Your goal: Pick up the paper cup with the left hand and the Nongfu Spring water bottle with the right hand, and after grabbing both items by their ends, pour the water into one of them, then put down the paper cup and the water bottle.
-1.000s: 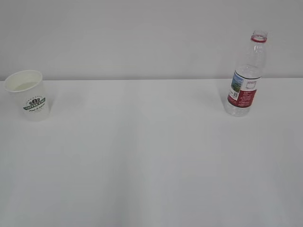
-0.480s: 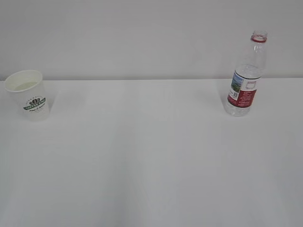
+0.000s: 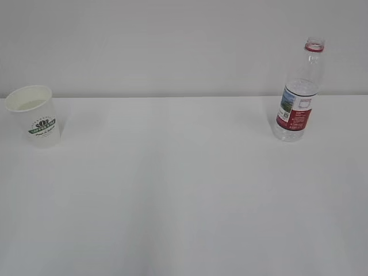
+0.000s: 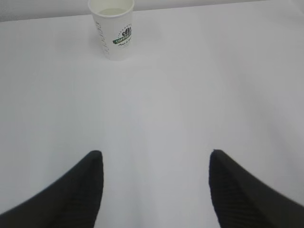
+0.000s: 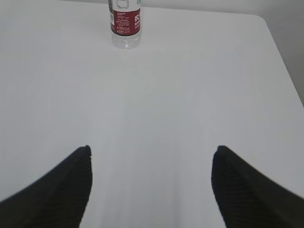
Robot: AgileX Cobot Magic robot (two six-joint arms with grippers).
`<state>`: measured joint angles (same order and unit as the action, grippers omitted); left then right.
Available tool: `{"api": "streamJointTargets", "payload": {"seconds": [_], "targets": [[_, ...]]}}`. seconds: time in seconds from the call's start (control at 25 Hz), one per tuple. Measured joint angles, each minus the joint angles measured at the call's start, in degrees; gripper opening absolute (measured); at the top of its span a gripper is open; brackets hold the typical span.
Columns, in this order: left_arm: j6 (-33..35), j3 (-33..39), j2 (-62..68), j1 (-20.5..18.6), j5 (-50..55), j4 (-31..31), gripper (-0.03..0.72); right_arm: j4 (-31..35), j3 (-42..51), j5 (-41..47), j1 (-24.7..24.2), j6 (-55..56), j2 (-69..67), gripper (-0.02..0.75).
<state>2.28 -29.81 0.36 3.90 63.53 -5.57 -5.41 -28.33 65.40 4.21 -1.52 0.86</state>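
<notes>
Grippers, left (image 4: 154, 164) and right (image 5: 151, 159), gaped empty; paper cup (image 4: 113, 29) and Nongfu Spring water bottle (image 5: 126, 24) stood far ahead, each demanding a centred, level approach.

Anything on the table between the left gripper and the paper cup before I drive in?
Nothing. In the left wrist view only bare white table lies between the open left gripper and the upright paper cup.

Matt paper cup (image 3: 35, 117), clear glossy plastic bottle (image 3: 299, 92), smooth matt white table (image 3: 184, 201).
</notes>
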Motion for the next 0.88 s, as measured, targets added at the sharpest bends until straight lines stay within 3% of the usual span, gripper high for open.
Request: {"api": "streamJointTargets", "payload": {"seconds": [0.88], "targets": [[-0.1,0.0,0.0,0.0,-0.2,0.0,0.503,-0.2,0.0,0.0,0.0,0.1,0.0,0.589]]}}
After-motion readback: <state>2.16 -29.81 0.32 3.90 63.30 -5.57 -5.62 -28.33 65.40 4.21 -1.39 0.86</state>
